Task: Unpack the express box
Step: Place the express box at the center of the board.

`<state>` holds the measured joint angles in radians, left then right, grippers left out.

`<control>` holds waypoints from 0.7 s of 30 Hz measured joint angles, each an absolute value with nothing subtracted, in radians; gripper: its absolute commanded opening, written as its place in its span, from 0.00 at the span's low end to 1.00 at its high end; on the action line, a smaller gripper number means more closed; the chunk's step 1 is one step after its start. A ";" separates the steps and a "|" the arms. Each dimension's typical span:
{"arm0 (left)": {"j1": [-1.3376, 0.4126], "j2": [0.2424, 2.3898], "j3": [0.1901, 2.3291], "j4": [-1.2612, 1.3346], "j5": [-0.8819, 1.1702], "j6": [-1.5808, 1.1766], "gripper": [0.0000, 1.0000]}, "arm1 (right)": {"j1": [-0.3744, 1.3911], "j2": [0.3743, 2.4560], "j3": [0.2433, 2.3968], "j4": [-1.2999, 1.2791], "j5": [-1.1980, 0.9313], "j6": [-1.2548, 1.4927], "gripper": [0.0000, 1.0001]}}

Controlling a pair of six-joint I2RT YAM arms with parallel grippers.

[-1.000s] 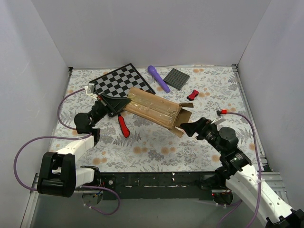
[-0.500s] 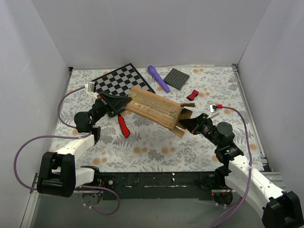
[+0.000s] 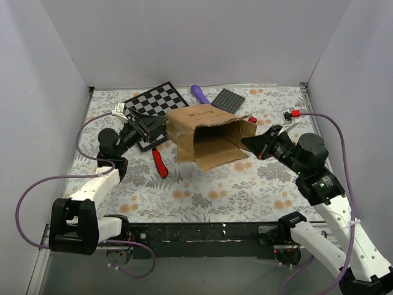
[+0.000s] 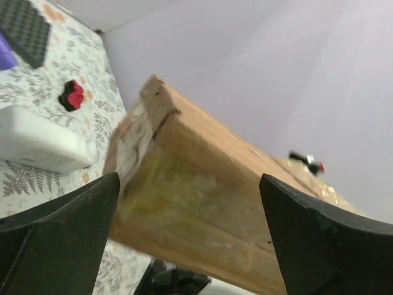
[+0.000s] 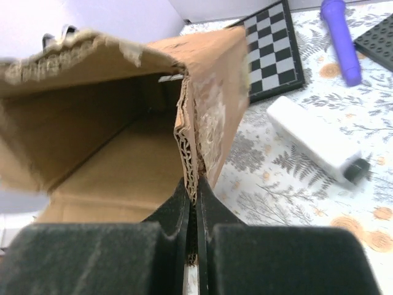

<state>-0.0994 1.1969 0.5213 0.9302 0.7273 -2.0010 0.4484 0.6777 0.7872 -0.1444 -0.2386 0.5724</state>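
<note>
One express box (image 3: 198,117), right hand (image 3: 245,143) pinching its wall

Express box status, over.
Right gripper shut on wall edge of brown corrugated cardboard express box. Left gripper open at taped end. Box tipped, mouth open. White block beside it.

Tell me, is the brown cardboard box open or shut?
Open. The brown corrugated cardboard box is held tipped in the air, flaps spread, its hollow inside showing.
</note>
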 measured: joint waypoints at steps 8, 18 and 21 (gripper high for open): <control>-0.093 1.199 0.837 0.211 0.422 -1.811 0.98 | 0.447 0.807 1.019 -0.451 -0.257 0.473 0.01; -0.091 1.203 0.870 -0.077 0.297 -1.740 0.98 | 0.447 0.874 1.077 -0.596 -0.392 0.529 0.01; -0.091 1.203 0.870 -0.099 0.294 -1.739 0.98 | 0.447 0.872 1.077 -0.580 -0.445 0.601 0.01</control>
<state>-0.0906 1.2030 0.8696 -0.0990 0.2943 -1.7393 0.4473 0.8722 1.0775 -0.5800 -0.4446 0.6010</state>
